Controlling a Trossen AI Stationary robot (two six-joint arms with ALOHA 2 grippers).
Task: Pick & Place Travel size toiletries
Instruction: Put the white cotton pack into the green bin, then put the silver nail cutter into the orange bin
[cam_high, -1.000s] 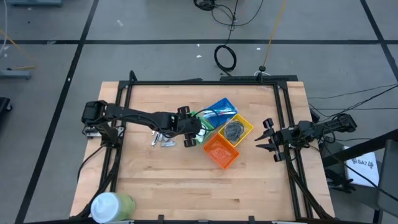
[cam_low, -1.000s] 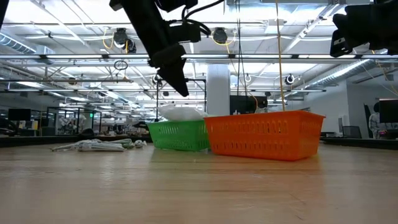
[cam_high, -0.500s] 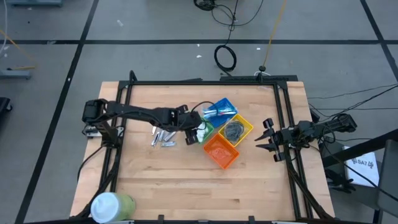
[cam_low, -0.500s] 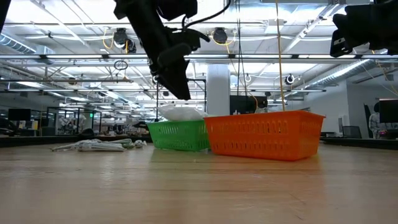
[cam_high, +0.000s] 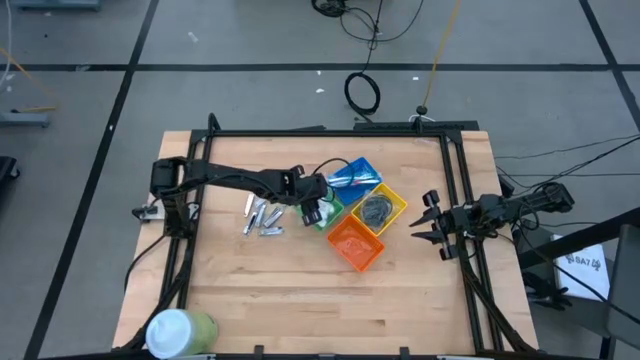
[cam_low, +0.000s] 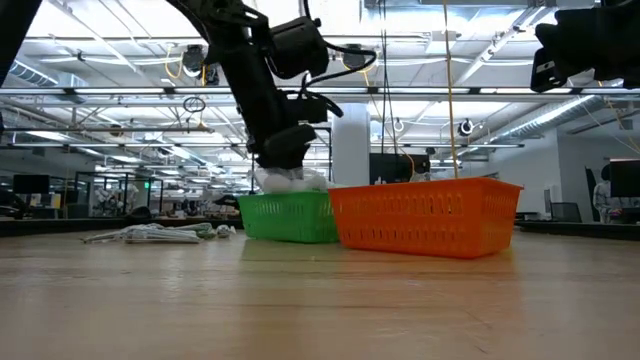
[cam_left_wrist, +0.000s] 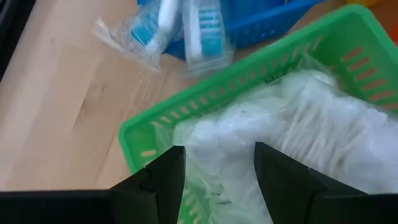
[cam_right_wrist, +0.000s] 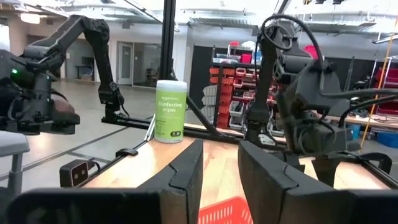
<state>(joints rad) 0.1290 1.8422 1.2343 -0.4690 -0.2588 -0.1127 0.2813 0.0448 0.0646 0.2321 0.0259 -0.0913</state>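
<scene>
My left gripper (cam_high: 316, 210) is open, pointing down into the green bin (cam_left_wrist: 146, 134), right above the heap of white lumpy packets (cam_left_wrist: 292, 118). In the low view the left gripper (cam_low: 285, 165) reaches the packets (cam_low: 283, 181) at the bin's rim. Short silver metal pieces (cam_high: 261, 218) lie on the table left of the bins. Blue-and-white sticks (cam_high: 350, 178) fill the blue bin, and dark grey wads (cam_high: 376, 208) lie in the yellow bin. My right gripper (cam_high: 432, 226) waits, open, at the table's right edge. My left gripper comes from above, pointing down, with one finger (cam_left_wrist: 163, 179) on each side of the top of the white packet heap (cam_left_wrist: 219, 152) in the green bin. Whether the fingers touch a packet I cannot tell.
The orange bin (cam_high: 356, 244) stands nearest the table's near side of the four clustered bins. Wrapped sticks jut out over the rim of the blue bin, above the wood. A large green-and-white cylinder (cam_high: 181, 331) stands at the table's near left corner. Black frame rails run along the table's edges.
My left gripper has shifted slightly toward the table's right and come down, from well above the green bin to its rim, where it now meets the white packets. The right arm has kept still.
</scene>
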